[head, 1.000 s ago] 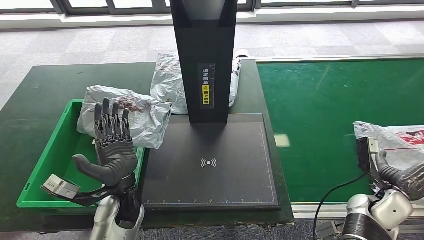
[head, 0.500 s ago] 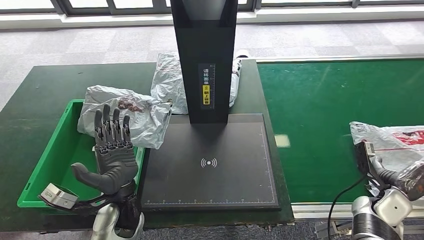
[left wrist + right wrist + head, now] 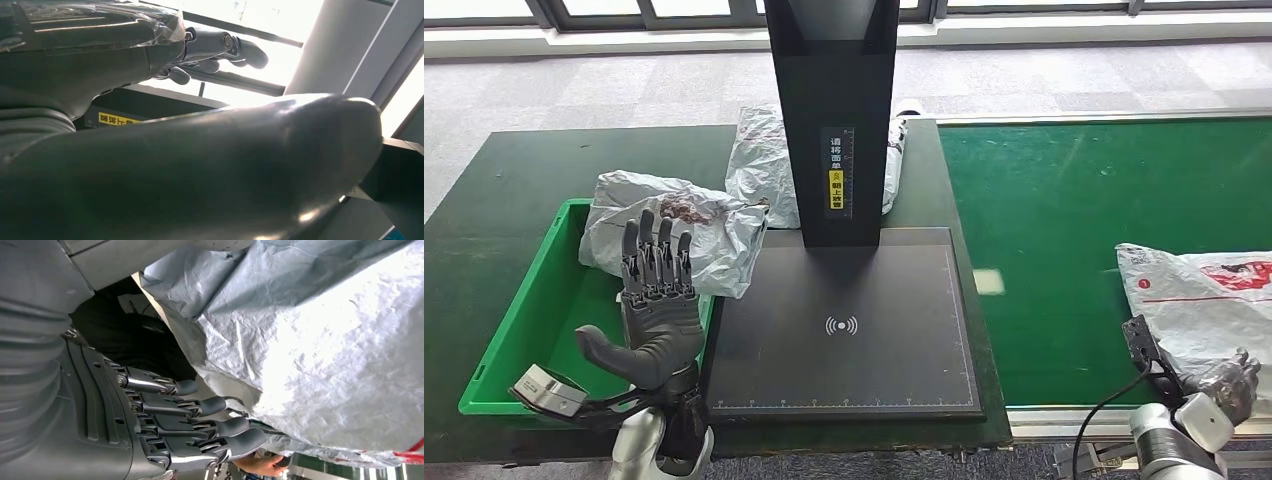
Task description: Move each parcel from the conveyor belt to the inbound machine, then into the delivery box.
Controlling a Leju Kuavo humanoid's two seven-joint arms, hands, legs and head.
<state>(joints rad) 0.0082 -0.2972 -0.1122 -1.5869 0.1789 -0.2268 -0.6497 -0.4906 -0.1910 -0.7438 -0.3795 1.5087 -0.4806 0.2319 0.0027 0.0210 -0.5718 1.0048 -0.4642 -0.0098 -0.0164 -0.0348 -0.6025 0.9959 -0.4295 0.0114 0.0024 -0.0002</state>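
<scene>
Head view: the left hand (image 3: pixel 660 310) is raised with fingers spread and empty beside the box (image 3: pixel 529 320). The right hand (image 3: pixel 1224 385), fingers apart, lies at the near edge of the parcel (image 3: pixel 1209 300) on the belt (image 3: pixel 1064 230). Slick film could slip from a shallow grip.

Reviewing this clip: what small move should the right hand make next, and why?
Probably close the right hand on the near edge of the grey parcel on the green conveyor belt. The right wrist view shows its fingers apart at the parcel's wrinkled edge, gripping nothing yet. The scanner platform lies bare, ready to receive it.
</scene>
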